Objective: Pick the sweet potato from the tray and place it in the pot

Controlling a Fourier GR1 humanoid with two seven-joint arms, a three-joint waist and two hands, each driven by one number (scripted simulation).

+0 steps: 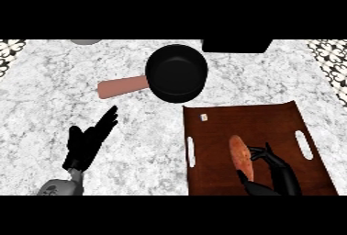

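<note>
Your right hand (pixel 267 167) curls around the sweet potato (pixel 239 156) on the tray (pixel 271 124) (lower right), ready to lift toward the pot (pixel 176 72); your left hand (pixel 88 142) rests spread.

White speckled marble counter (pixel 61 105), black box (pixel 236 45) at its far edge, grey round object (pixel 85 41) far left on it.

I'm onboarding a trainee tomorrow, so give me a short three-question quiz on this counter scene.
1. True or false: the sweet potato already lies in the pot.
2. Which hand is at the sweet potato? A) left B) right
3. Fill in: the pot's handle points toward the view's ____.

Key: 1 false, it lies on the tray. 2 B, the right hand; the left hand rests open over the counter. 3 left.
</note>
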